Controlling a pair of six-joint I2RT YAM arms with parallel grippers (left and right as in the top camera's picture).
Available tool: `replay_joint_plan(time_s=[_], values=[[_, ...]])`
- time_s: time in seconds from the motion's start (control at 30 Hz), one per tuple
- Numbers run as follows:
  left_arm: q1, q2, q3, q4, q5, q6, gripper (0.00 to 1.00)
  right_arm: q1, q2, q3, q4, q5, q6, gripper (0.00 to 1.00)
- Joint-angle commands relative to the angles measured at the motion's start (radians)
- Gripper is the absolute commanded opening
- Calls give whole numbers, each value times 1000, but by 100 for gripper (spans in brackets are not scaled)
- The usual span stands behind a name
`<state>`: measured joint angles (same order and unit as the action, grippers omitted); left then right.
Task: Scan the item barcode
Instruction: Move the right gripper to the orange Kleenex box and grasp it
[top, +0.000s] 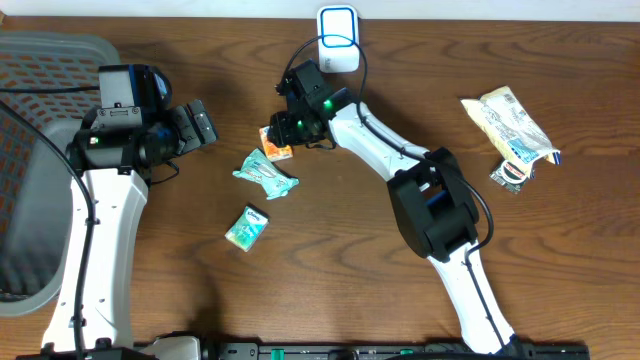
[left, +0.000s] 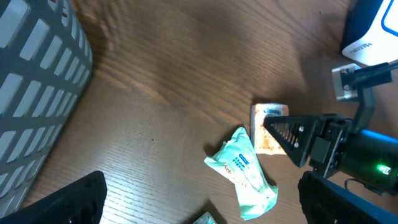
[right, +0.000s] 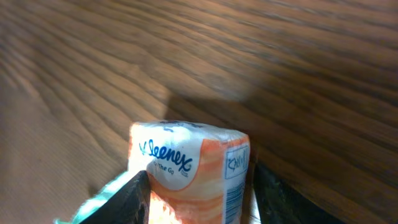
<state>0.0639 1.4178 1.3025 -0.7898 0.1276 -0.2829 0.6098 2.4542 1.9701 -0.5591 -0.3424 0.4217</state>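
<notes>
Kleenex pack (right: 186, 158), orange-and-white, lying on the worktop (right: 280, 74) near the white scanner (top: 338, 40), sits between the right gripper's (right: 199, 190) closing fingers, evidently for lifting its barcode to the reader, while the left gripper (top: 197, 125) hangs aside, fingers wide apart.

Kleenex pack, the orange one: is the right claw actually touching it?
Touching. The right wrist view shows the right gripper straddling the Kleenex pack, one finger flush against its side with no gap.
</notes>
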Motion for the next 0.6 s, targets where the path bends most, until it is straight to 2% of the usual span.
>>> replay_joint_plan(time_s=[0.0,0.07,0.1,0.13,0.33,0.47,0.57], values=[[3,2,6,-3,-9,17,98,15,43,3,-21,-1,8,25],[3,2,6,-3,-9,17,98,16,43,3,-38,0,7,21],[3,2,6,-3,-9,17,98,16,43,3,-53,0,-2,14],[3,2,6,-3,-9,17,98,16,43,3,-67,4,-26,2],[3,2,6,-3,-9,17,98,-23,-43,8,-172,-42,-150,1],[3,2,6,-3,-9,17,98,-114,-151,8,-335,-245,-385,1],[3,2,6,-3,-9,17,98,-171,-166,8,-415,-389,-484,1]])
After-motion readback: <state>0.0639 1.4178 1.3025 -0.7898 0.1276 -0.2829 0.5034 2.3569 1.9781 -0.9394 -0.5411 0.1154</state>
